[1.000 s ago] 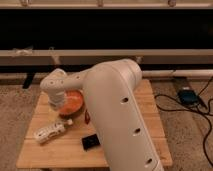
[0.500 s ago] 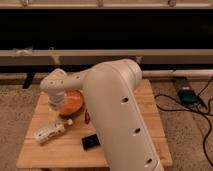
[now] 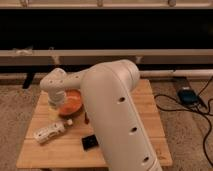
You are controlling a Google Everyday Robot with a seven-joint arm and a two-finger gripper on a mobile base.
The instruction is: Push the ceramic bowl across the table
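The orange ceramic bowl (image 3: 71,103) sits on the left half of the pale wooden table (image 3: 142,107), partly covered by my arm. My gripper (image 3: 55,107) reaches down at the bowl's left edge, its end showing below the white wrist housing. The large white arm (image 3: 117,115) crosses the middle of the view and hides the table's centre.
A white plastic bottle (image 3: 49,132) lies on its side near the table's front left. A small black rectangular object (image 3: 90,143) lies at the front centre. A blue device (image 3: 186,95) and black cables lie on the carpet at the right. A dark wall with rails runs behind.
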